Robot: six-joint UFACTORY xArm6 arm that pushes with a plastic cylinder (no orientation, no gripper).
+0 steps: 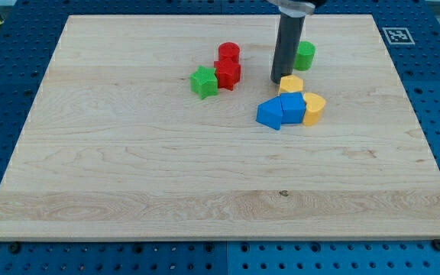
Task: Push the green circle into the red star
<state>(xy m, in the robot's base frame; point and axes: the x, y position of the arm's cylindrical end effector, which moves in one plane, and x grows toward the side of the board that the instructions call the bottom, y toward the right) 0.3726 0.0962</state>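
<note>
1. Pale wood made up the board (128,176), and all the blocks sat in its upper middle, well away from every edge; the whole lower half and both side strips lay open.
2. The green circle (305,55) stood nearest the top edge, right of centre, with bare wood above it and to its right.
3. Being round, it showed no long axis and no facing that I could make out.
4. The red star (228,73) lay to its left, well apart, touching a red cylinder (228,53) above it and a green star (203,82) on its left.
5. The rod came down upright from the top edge, and my tip (279,81) rested just left of and below the green circle, beside a yellow block (291,84).
6. Under that sat two blue blocks (268,114) (292,108) and a yellow heart (314,108), bunched together.
7. There was no pincer to report, only the plain rod end.
</note>
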